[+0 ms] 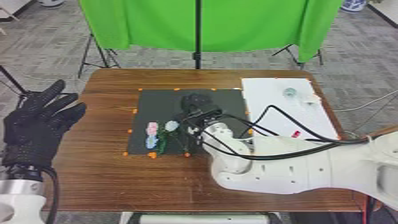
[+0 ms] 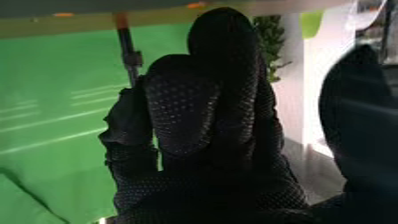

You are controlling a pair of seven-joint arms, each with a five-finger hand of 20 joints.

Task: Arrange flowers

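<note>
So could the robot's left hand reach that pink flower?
Probably yes: nothing seems to stand between the left hand and the pink flower, and the right hand is over on the flower's other side.

smooth wooden table (image 1: 107, 172), matt black mat (image 1: 158, 104), green cloth backdrop (image 1: 147, 25), left hand (image 1: 34, 131) in matt black fabric

Grey carpet tiles (image 1: 155, 60) — green cloth backdrop (image 1: 258, 25) on dark stands (image 1: 198, 35).

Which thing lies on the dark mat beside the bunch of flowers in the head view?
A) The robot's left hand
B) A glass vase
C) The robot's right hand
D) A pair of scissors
C: the right hand is over the dark mat, just beyond the flowers.
</note>
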